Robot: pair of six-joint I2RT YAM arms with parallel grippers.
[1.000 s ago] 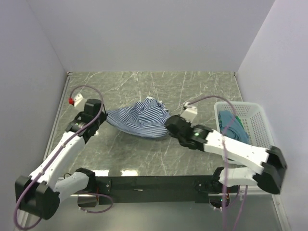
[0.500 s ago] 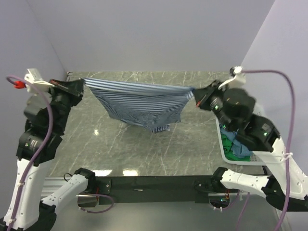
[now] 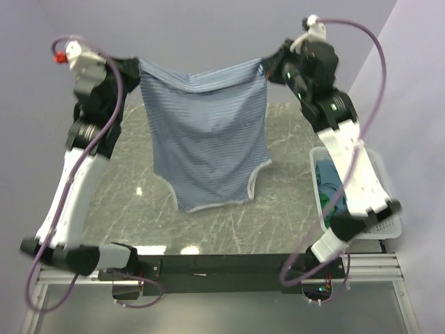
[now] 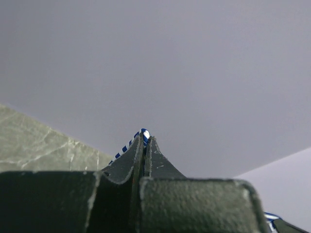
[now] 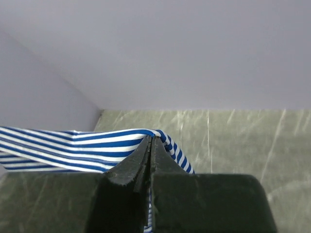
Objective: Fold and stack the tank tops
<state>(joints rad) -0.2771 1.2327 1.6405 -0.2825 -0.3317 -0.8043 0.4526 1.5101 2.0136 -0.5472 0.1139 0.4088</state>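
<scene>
**A:** Where's the striped tank top [image 3: 208,132], and which way does it run?

**B:** It's strung between the two sets of jaws by its upper corners and hangs flat below them, above the table [image 3: 132,195]. Its long axis runs straight down, and the white-edged end is lowest.

**A:** The left gripper [image 3: 137,66]?

**B:** Pinched tight on one corner. Only a sliver of stripe pokes past the fingertips.

**A:** And the right gripper [image 3: 268,67]?

**B:** Clamped just as tight on the other corner, with fabric trailing off to one side.

**A:** Anything else?

**B:** A teal-blue top [image 3: 327,174] lies in the white basket [image 3: 314,163], well below the right jaws.
</scene>
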